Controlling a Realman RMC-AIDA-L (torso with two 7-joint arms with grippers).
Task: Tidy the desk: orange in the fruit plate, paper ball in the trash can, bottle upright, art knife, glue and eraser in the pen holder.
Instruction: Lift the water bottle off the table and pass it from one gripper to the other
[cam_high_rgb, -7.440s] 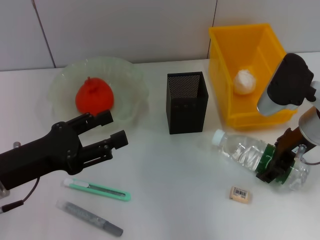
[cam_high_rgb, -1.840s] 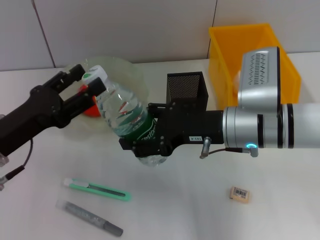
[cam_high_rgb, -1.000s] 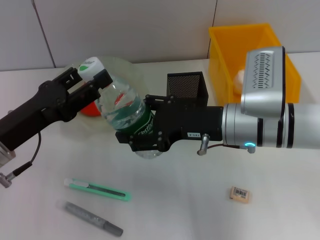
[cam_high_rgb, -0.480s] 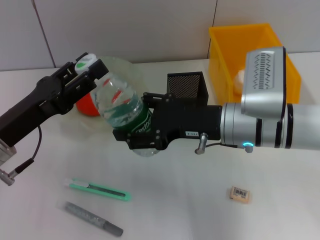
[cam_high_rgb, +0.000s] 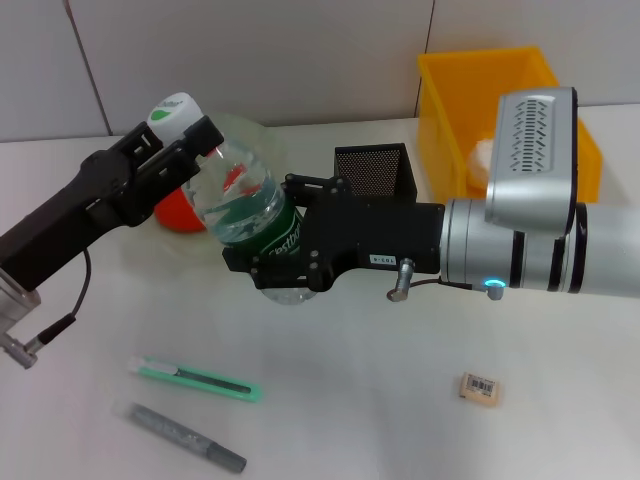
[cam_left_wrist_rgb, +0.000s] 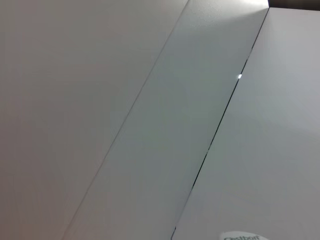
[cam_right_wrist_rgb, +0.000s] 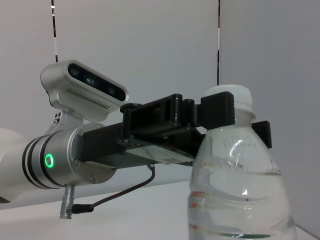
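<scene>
The right gripper holds the clear plastic water bottle (cam_high_rgb: 243, 215) above the white desk (cam_high_rgb: 380, 400).

The right gripper (cam_high_rgb: 270, 268) clamps its green-labelled lower body; the left gripper (cam_high_rgb: 185, 140) is still open around the white-capped neck, the bottle tilted near upright. Behind it stand the pale-green scalloped fruit plate (cam_high_rgb: 262, 150) with the red-orange orange (cam_high_rgb: 172, 212) and the black mesh pen holder (cam_high_rgb: 374, 172). The mint-green art knife (cam_high_rgb: 195, 379), grey glue stick (cam_high_rgb: 180, 436) and beige eraser (cam_high_rgb: 479, 387) lie below.

head high; wrists near bottle (cam_high_rgb: 240, 205)
</scene>
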